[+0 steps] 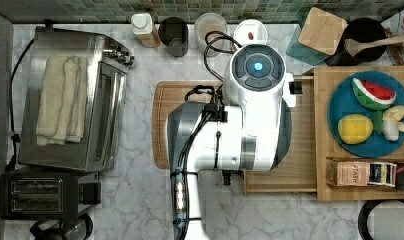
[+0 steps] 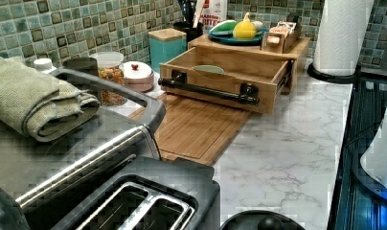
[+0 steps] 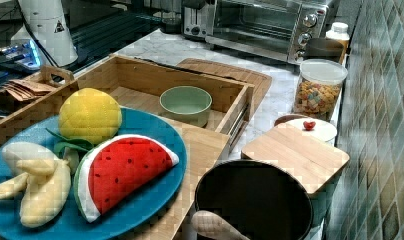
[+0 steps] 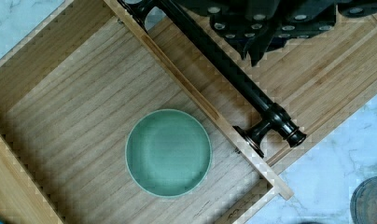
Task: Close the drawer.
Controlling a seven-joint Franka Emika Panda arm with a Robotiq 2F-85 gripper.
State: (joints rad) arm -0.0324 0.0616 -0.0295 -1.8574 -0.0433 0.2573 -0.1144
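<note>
Looking straight down into the drawer (image 4: 74, 116) from the wrist: pulled well out, not closed. Sits open in the left view (image 2: 201, 99) too, jutting from under the wooden stand (image 2: 301, 45) and out over the board (image 2: 196, 129). Same in the right view (image 3: 155, 75) and the top view (image 1: 302, 160), there half hidden under the arm (image 1: 250, 125).

Holds one green bowl (image 4: 168, 153), upright on the drawer floor, near the front panel but not touching it. Shows again in the right view (image 3: 186, 104), and just peeks over the panel in the left view (image 2: 208, 69).

Across the front, the black handle (image 4: 233, 74), long and thin, on two posts, clear in the left view (image 2: 206, 91).

Hovers right over that handle with the gripper (image 4: 254, 46), dark against the board (image 4: 326, 79). Apart or together? Together. Touching the bar? No.

Up on the stand, a blue plate (image 3: 155, 125) with a toy watermelon slice (image 3: 122, 167) and a yellow toy fruit (image 3: 90, 115). Beside the board in the top view, a toaster oven (image 1: 105, 125) with a folded towel (image 1: 62, 100) on top.
</note>
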